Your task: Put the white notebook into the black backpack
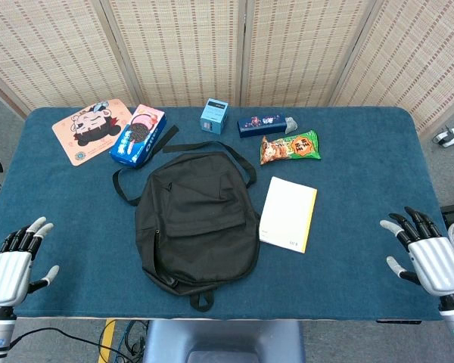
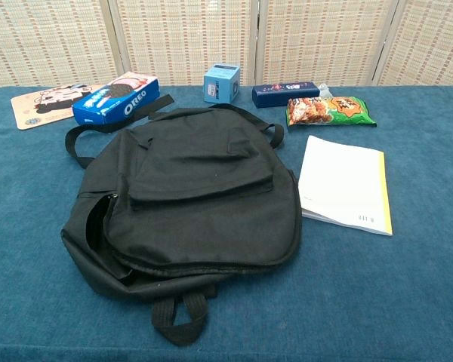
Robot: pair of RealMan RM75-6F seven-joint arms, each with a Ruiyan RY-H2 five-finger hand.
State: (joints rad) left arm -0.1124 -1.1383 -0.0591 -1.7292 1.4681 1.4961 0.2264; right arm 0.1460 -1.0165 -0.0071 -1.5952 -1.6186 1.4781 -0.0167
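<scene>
Plainly, the black backpack (image 1: 197,223) lies limp and flat, its zipper mouth gaping only slightly on one side; just right of it the white notebook (image 1: 288,214) looks thin, light, bendable, best pinched along its yellow spine edge. Both the right hand (image 1: 427,255) and left hand (image 1: 13,261) hover empty, fingers spread, well apart from the backpack.

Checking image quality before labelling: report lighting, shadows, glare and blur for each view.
Head view: even, soft light, only faint shadows beside the black backpack; both hands sharp. Chest view: white notebook bright but not blown out, its small print unreadable; backpack folds show; no glare or motion blur.
</scene>
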